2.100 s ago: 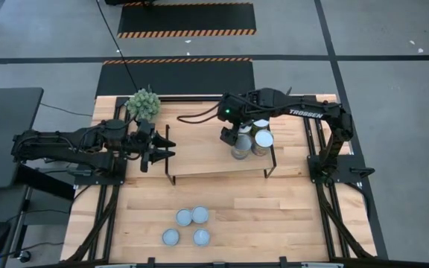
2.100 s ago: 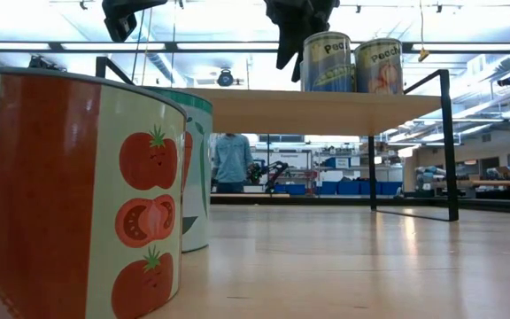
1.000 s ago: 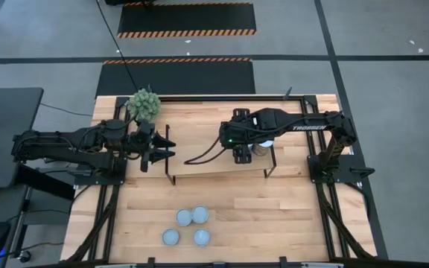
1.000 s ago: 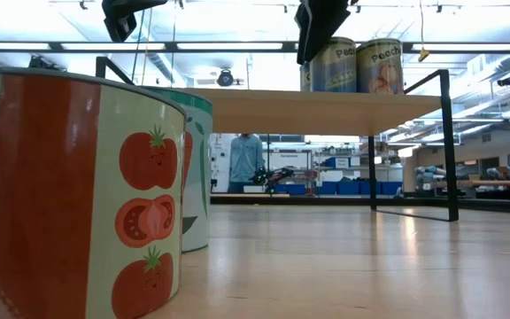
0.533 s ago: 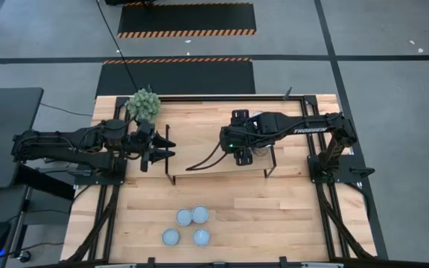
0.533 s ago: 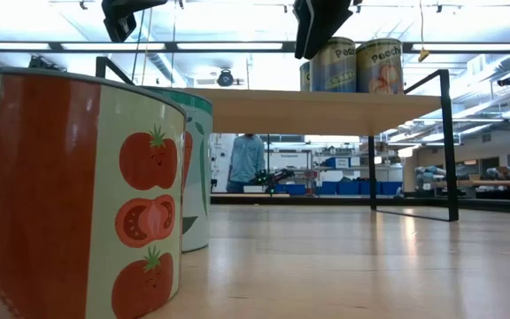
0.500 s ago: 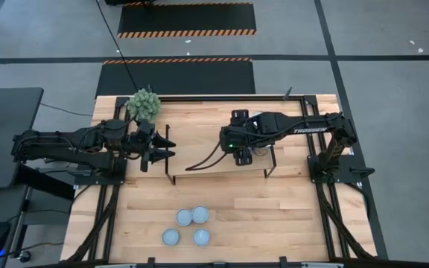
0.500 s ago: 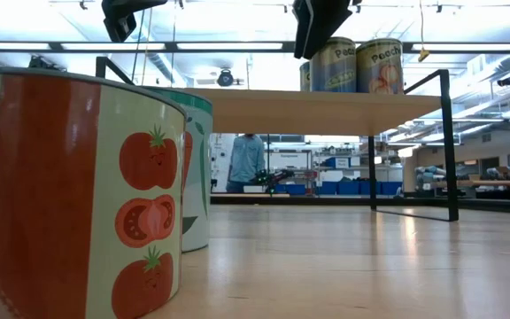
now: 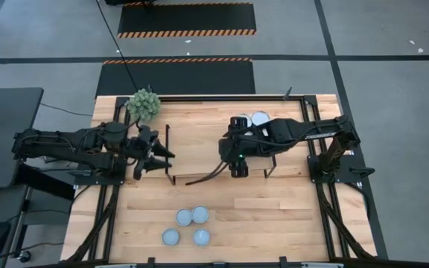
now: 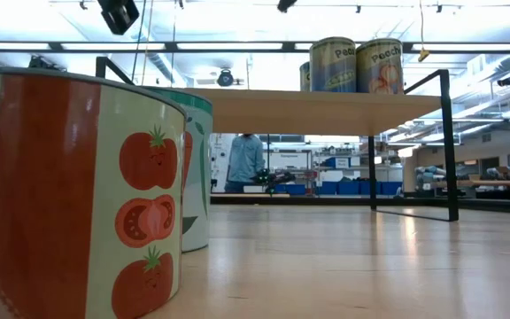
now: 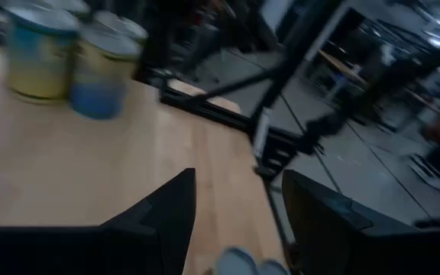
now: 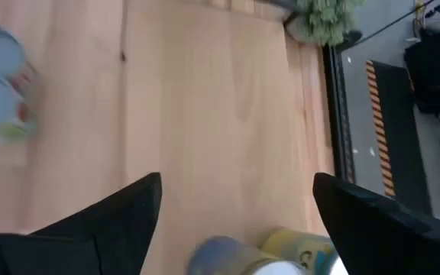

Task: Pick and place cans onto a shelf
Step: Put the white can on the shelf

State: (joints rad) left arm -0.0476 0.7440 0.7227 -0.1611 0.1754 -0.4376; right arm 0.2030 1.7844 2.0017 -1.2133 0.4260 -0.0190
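A cluster of cans stands upright on the light-wood shelf, near its right end; two white tops show past my right arm. Several more cans with pale tops stand on the table near its front edge. My right gripper hangs open above the shelf cans, tilted down, holding nothing. My left gripper waits open at the shelf's left end, roughly level, pointing along the shelf toward the cans.
A green ball-shaped plant sits at the table's far left corner. In the low view two cans stand close to the camera, the nearer printed with tomatoes. The shelf's black end frames rise at both ends. A person stands far back in the room.
My right gripper has risen from beside the shelf cans, gone toward the table's near edge and left the low view's top, staying open. The cans have stayed in place, except one on the shelf that has shifted slightly closer to its neighbour. My left gripper has turned a little at the wrist where it waits.
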